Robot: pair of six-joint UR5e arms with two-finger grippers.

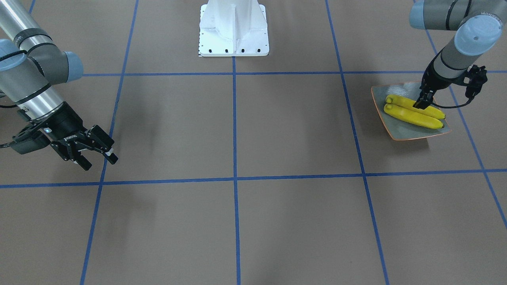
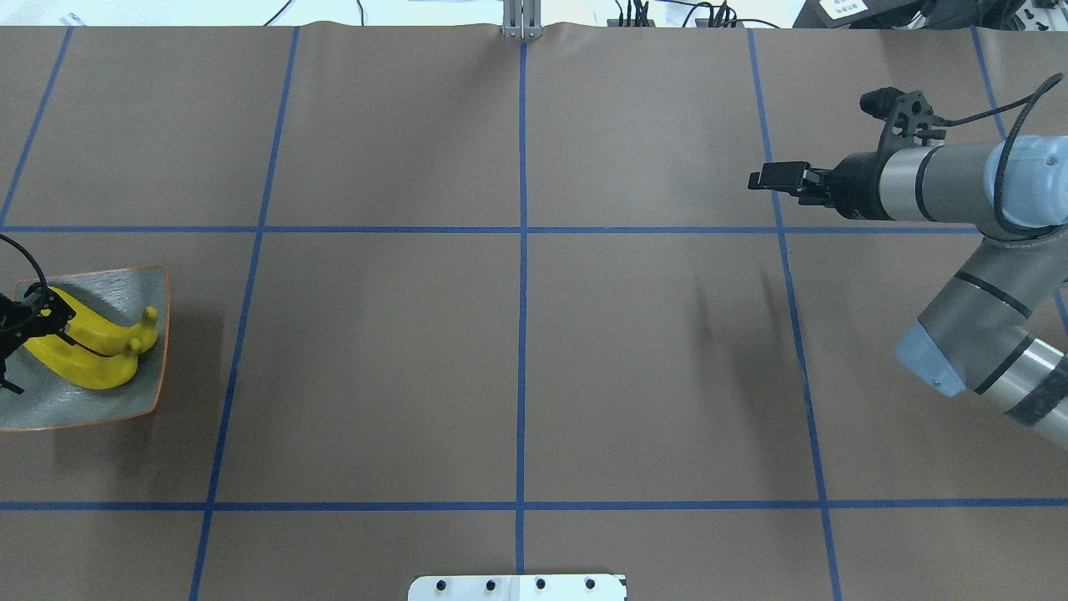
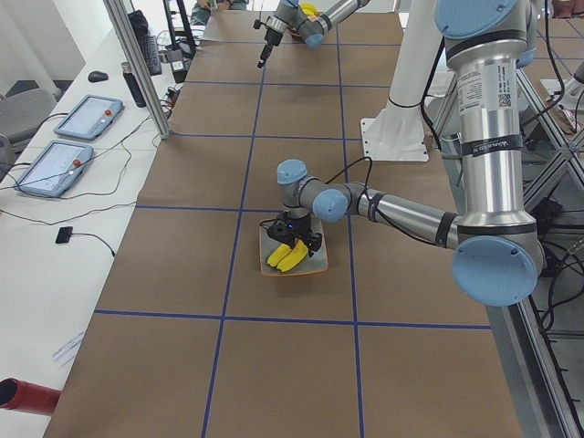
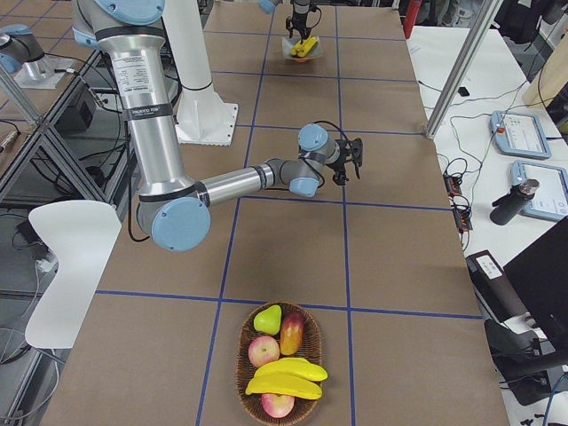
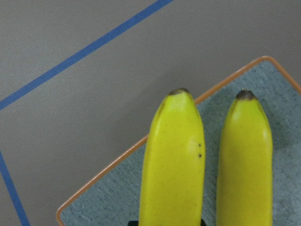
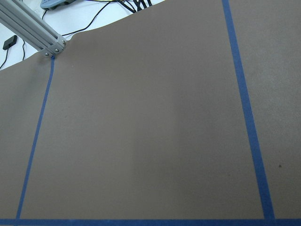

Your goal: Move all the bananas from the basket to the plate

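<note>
Presently, plated bananas (image 1: 414, 115): two, bright yellow with dark tips, lying side by side and close together on the plate (image 1: 408, 133).

Plate: square, speckled grey-green inside, thin orange rim. It sits flat on the brown table (image 1: 277, 130) at the robot's left end, inside one square of the blue tape lines (image 1: 234, 118).

Basket bananas (image 4: 286, 377): two, one against the other, lying across the other fruit in the basket (image 4: 238, 359). The basket is an oval wicker piece at the table's end on the robot's right, well apart from the plate, and shows clearly only in the exterior right view.

Also in the basket:
- a green pear (image 4: 268, 318)
- a red-and-yellow fruit (image 4: 291, 332) beside the pear
- an upper apple (image 4: 263, 351)
- a lower apple (image 4: 277, 406), partly under the bananas

Left gripper (image 1: 420, 104): pointing down onto the plate, with its fingertips at one plated banana near its middle. In the left wrist view that banana fills the space between the dark finger ends at the bottom edge. Whether the fingers press it or stand just clear cannot be told.

Right gripper (image 1: 99, 160): fingers spread with nothing between them, held over bare table on the robot's right half, well apart from both plate and basket.

White robot base (image 1: 233, 27): at the table's edge, between the two arms.
</note>
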